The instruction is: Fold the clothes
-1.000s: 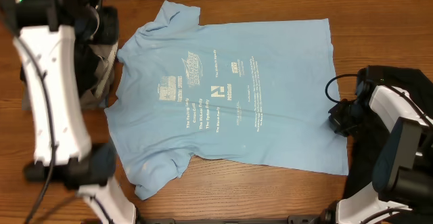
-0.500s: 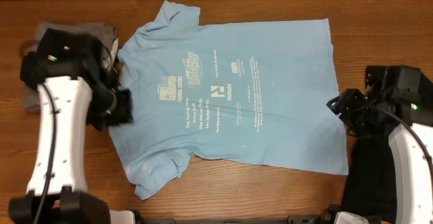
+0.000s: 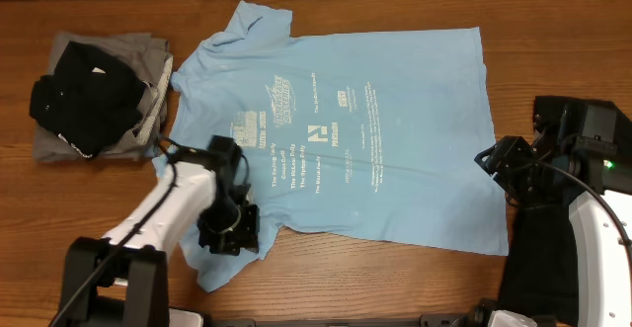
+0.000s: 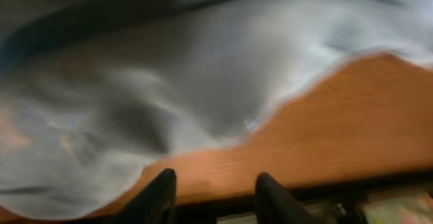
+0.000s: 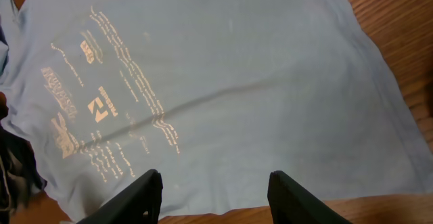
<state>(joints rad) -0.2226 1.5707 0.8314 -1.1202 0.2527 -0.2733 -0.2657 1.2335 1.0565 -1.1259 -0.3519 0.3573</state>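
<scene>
Shirt: a large sky-blue cotton T-shirt lies spread flat in the middle of the brown wooden tabletop, print side up!
Layout: collar to the robot's left, hem to its right, one sleeve pointing to the far edge, the other to the near edge.
Print: pale lettering and small logos run across the chest, and a soft crease crosses the fabric below them.
Left pincer: it hovers over the near sleeve, close to where that sleeve meets the body of the shirt.
Left pincer state: the wrist view is smeared, but both dark fingers show with a clear gap and bare wood between them. Moderately apart, holding nothing.
Right pincer: sits right at the hem edge, about halfway along it.
Right pincer state: fingers spread wide above the blue fabric, nothing gripped.
Stack: at the far left, a folded grey T-shirt with a crumpled black T-shirt on top, just beside the blue collar.
Right edge: a dark cloth lies partly under the right arm.
</scene>
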